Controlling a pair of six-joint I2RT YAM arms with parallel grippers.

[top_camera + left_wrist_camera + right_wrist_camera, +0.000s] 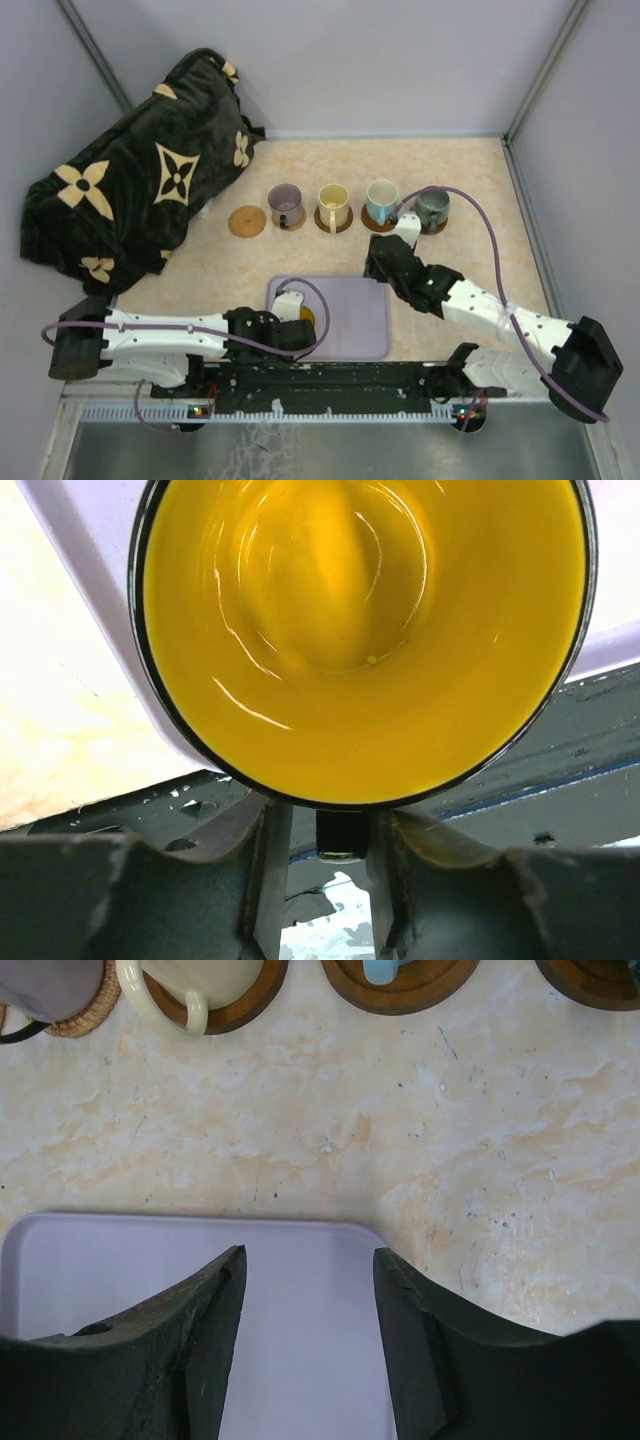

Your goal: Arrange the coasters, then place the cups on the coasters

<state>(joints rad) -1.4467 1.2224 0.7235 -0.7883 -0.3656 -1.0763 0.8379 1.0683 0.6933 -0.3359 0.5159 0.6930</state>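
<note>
Beyond the tray [362,322], four cups [333,203] sit on coasters [334,227]; my left hand [327,825] straddles the handle [343,840] of the yellow cup [360,630], grip unclear.

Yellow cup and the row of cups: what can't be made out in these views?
- Yellow cup: top view, left gripper covers most of it; left wrist view shows only its inside.
- Its handle: left wrist, contact with the fingers unclear.
- Cream cup: right wrist, cut off by top edge.
</note>
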